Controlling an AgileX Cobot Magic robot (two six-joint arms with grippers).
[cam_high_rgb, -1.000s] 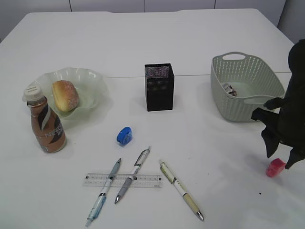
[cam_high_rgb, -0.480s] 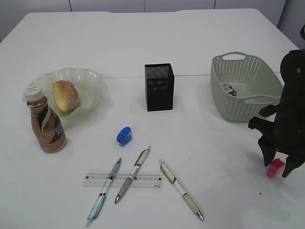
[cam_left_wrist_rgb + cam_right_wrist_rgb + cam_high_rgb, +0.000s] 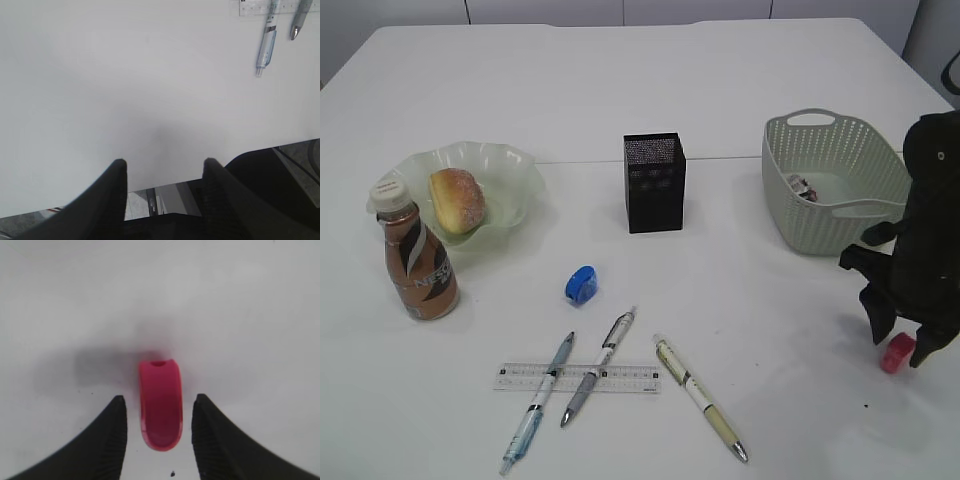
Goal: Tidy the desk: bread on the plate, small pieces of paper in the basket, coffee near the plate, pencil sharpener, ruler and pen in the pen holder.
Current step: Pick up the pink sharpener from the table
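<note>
Both my claws stand spread: the right claw (image 3: 159,410) straddles a pink sharpener (image 3: 160,402) untouched; beside it, my arm barely hides the basket (image 3: 820,160), its contents unclear.

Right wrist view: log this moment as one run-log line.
right claw: open, straddling pink sharpener, not gripped | sharpener: on desk | left claw: open, empty
</note>
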